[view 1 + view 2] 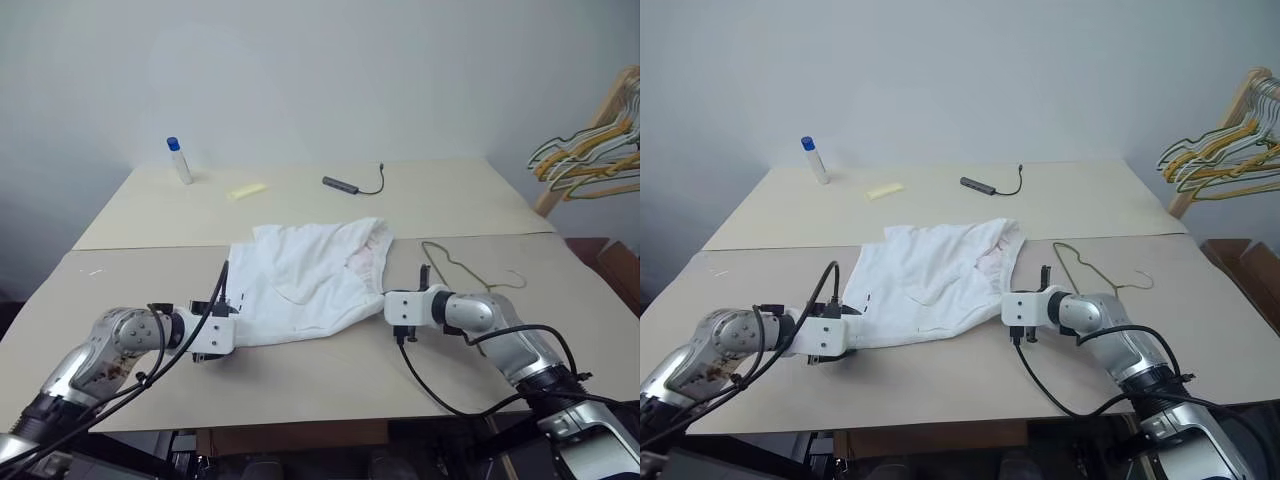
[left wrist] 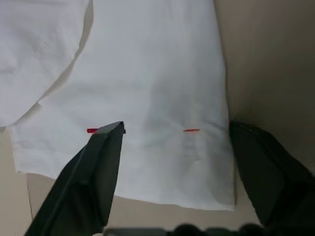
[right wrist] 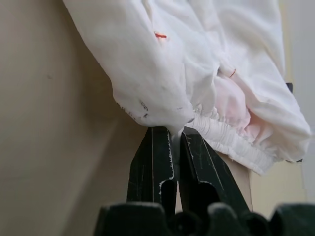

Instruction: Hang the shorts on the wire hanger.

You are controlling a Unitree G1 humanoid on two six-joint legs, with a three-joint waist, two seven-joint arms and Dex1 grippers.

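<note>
The white shorts [image 1: 305, 280] lie crumpled in the middle of the table, with the pink-tinted gathered waistband [image 3: 231, 142] toward the right. My right gripper [image 3: 172, 132] is shut on a fold of cloth at the waistband end of the shorts. At the left hem my left gripper [image 2: 176, 127] is open, its fingers [image 2: 106, 147] set either side of the hem with its small red marks. The thin wire hanger [image 1: 465, 268] lies flat on the table just right of the shorts, beyond my right gripper [image 1: 388, 300].
At the table's far side stand a white bottle with a blue cap [image 1: 179, 160], a yellow note [image 1: 246, 190] and a dark adapter with a cable [image 1: 345, 185]. A wooden rack with several hangers [image 1: 590, 150] stands off the right edge.
</note>
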